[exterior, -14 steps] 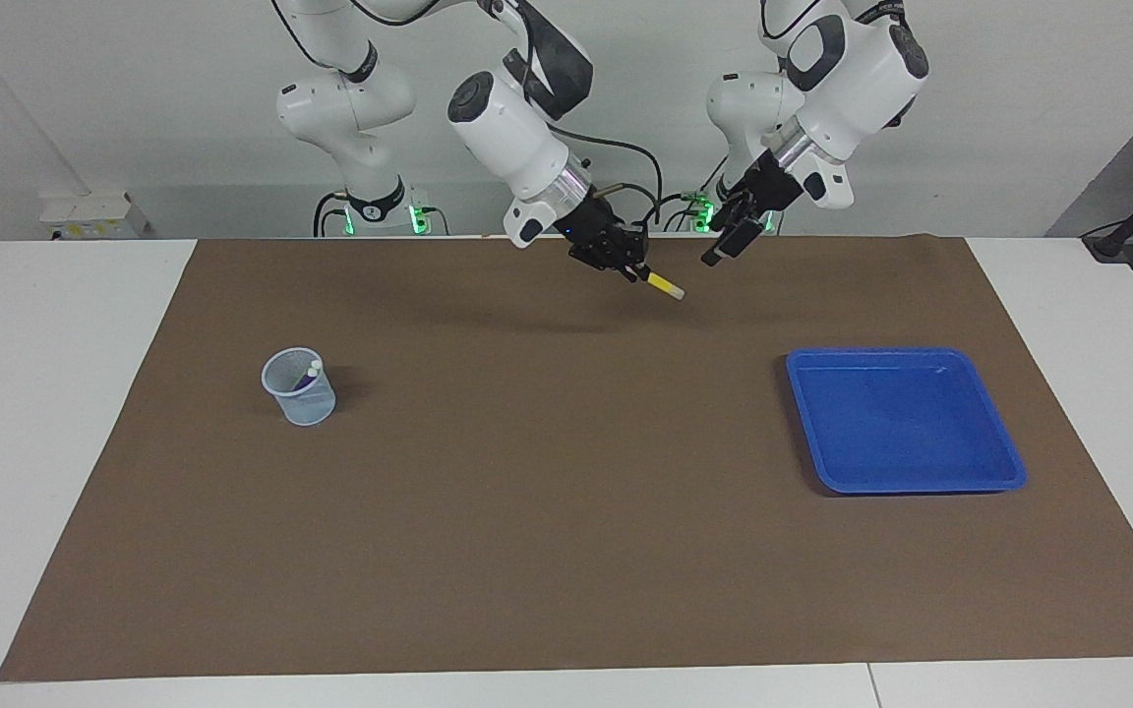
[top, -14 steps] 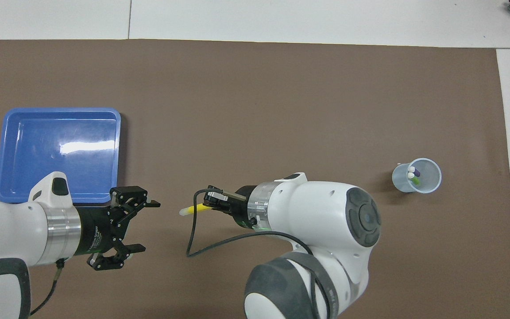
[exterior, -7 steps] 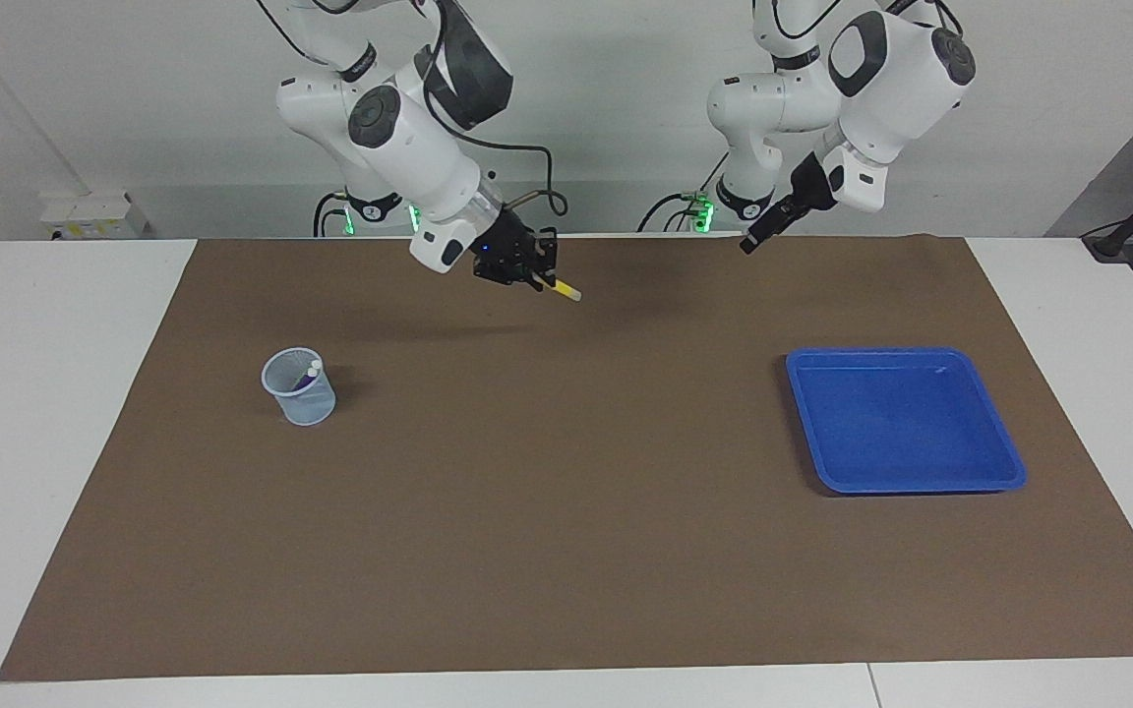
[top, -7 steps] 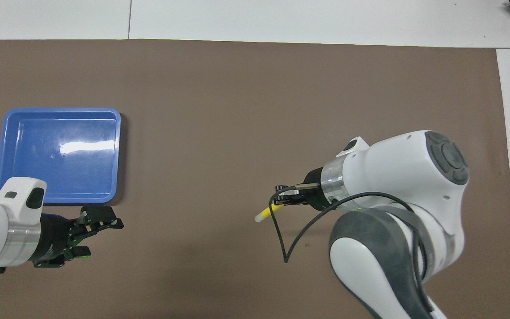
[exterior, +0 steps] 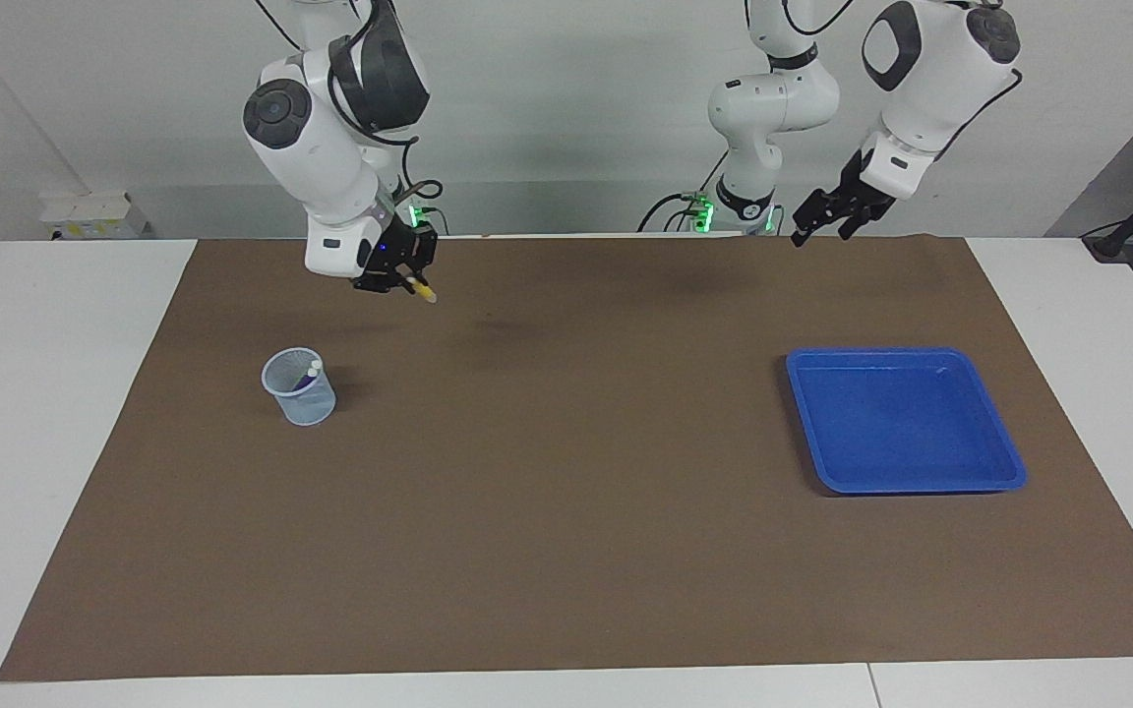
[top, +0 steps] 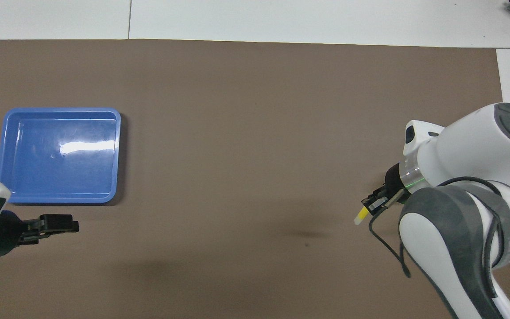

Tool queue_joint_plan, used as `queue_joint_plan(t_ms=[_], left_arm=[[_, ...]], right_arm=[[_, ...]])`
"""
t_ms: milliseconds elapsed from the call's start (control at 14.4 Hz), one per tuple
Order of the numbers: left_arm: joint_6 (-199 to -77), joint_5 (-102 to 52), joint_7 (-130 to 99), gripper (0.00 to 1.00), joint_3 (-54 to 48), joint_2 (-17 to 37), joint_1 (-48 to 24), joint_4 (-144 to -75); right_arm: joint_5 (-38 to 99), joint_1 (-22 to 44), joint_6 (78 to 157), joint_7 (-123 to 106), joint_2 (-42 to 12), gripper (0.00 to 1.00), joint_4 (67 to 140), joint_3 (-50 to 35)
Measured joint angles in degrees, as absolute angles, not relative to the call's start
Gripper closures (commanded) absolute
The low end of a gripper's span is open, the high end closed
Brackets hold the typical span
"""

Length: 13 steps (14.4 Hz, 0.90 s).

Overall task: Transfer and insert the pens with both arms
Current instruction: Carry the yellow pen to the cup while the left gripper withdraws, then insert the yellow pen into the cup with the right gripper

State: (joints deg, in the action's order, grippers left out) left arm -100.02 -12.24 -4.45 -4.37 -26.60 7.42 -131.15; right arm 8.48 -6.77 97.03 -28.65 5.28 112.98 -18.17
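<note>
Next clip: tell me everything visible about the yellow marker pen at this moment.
The slim yellow marker pen is clamped in the right gripper, which is shut on it and up in the air over the brown mat. Only a short stretch shows: a yellow barrel ending in a pale whitish tip that points slantwise down, away from the gripper. The rest is hidden between the fingers. It looks like smooth plastic. Nothing but the gripper touches it, and it is not yet in the pale mesh cup.

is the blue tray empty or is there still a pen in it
Empty: the blue tray shows only its bare, shiny floor in both views, no pen inside.
</note>
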Motion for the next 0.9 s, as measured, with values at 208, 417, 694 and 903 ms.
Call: queue_joint_plan(t_ms=[208, 417, 694, 903], left_arm=[[-97.7, -9.6, 3.5, 0.0, -4.1, -25.0, 12.7, -127.1], [-96.3, -7.3, 3.8, 0.0, -4.4, -22.8, 12.9, -122.9], [-96.3, -3.5, 3.9, 0.0, -4.8, -19.5, 12.7, -118.0], [-96.9, -2.7, 3.9, 0.0, -4.9, -18.2, 12.5, -116.4]], right_arm=[[-3.2, -7.7, 97.1, -44.6, 5.3, 1.0, 111.9, -18.2], [-9.2, -7.8, 101.2, -56.8, 5.0, 1.0, 111.5, -18.2], [-10.6, -10.5, 109.4, -68.7, 3.7, 1.0, 112.4, -18.2], [-10.6, -14.3, 115.8, -71.8, 3.1, 1.0, 116.2, -18.2]])
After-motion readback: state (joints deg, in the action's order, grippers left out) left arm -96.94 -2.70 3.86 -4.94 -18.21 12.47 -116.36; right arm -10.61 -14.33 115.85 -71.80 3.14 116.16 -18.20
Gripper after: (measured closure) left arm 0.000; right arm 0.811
